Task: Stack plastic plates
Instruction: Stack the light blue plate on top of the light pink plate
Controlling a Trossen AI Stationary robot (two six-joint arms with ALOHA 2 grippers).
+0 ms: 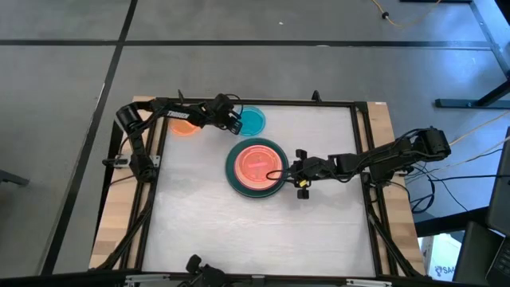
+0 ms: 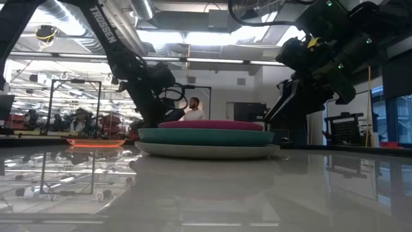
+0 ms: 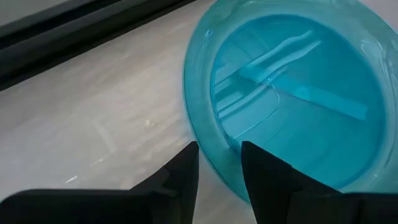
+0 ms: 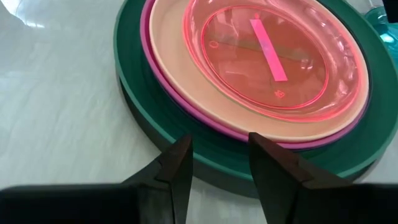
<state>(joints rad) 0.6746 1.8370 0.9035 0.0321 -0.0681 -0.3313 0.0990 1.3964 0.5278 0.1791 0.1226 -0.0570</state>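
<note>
A robotics lab: exposed ceiling ducts (image 2: 64, 16), metal equipment racks (image 2: 71, 103), a seated person (image 2: 192, 109) beyond the framed worktop (image 1: 255, 207).

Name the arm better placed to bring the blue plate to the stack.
Left. Its hand already straddles the blue plate's rim, fingers open. The right hand sits at the stack.

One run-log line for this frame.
left hand: open, straddling blue plate rim | right hand: open beside stack, pink plate on top | orange plate: loose
</note>
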